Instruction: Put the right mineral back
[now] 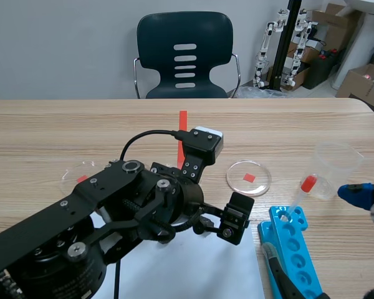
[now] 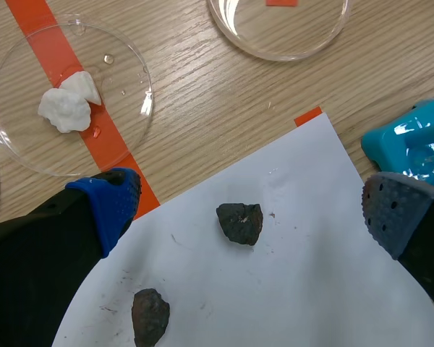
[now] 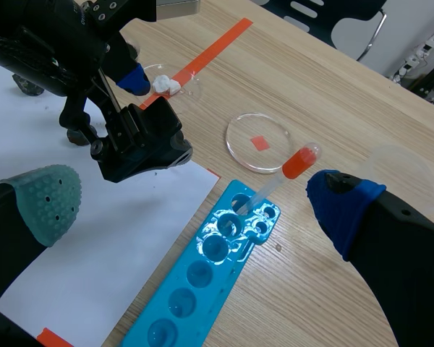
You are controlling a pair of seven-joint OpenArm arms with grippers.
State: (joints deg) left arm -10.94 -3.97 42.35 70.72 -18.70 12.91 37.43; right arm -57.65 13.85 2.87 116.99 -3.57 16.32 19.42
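Left hand (image 2: 249,210) hangs with fingers spread apart over the white paper sheet (image 2: 333,289), where the right dark mineral (image 2: 239,223) lies near the sheet's far edge, untouched.

- right gripper (image 3: 192,195) spread wide, one finger over the white paper (image 3: 130,238), the other out past the blue well tray (image 3: 202,275)
- red-bulb dropper (image 3: 278,181) leaning in the tray's far end
- clear petri dish (image 3: 264,148) just beyond it
- white mineral (image 3: 166,84) in a second dish (image 3: 188,87), right by the left arm (image 3: 50,43)
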